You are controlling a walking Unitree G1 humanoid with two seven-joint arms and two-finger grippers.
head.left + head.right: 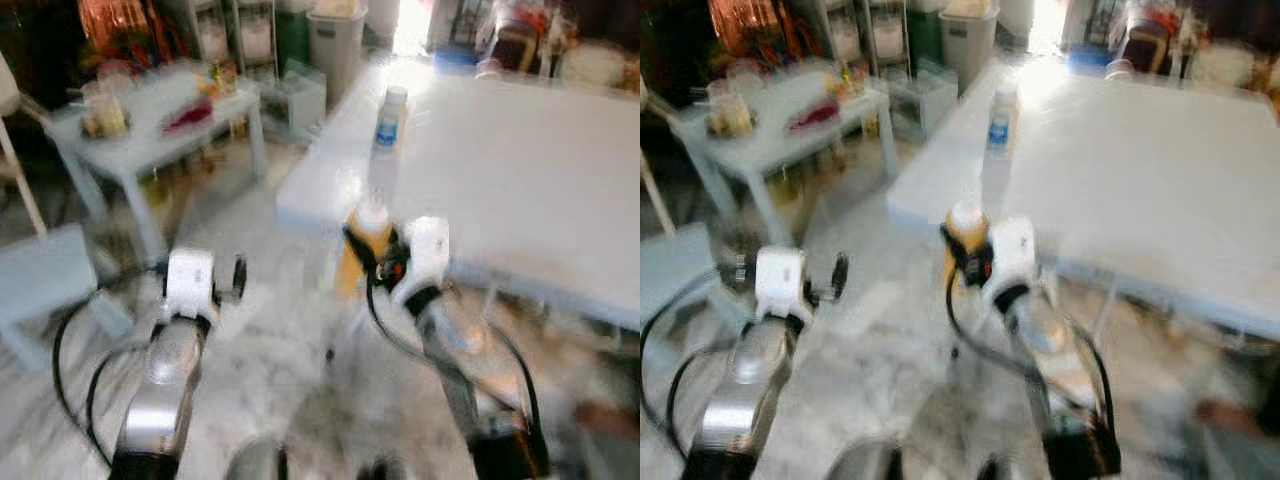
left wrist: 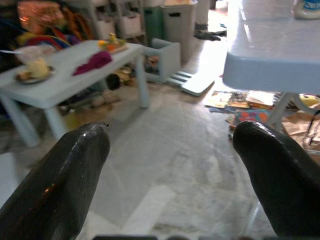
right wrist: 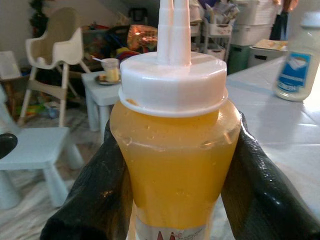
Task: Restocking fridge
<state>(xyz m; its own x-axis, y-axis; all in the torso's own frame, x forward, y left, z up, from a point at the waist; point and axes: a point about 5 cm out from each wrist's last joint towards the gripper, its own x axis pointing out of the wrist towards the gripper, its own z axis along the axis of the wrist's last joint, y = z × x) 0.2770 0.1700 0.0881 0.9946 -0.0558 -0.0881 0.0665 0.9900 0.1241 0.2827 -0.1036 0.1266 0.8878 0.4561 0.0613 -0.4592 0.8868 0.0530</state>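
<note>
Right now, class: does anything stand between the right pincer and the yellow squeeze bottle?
No. The right pincer already grips the yellow squeeze bottle, a black finger on each side. The white table lies just beyond it.

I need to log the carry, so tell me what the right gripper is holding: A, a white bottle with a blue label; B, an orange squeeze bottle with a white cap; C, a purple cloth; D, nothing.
B: the right gripper has its black fingers clamped on both sides of the orange bottle; the white bottle stands on the table.
</note>
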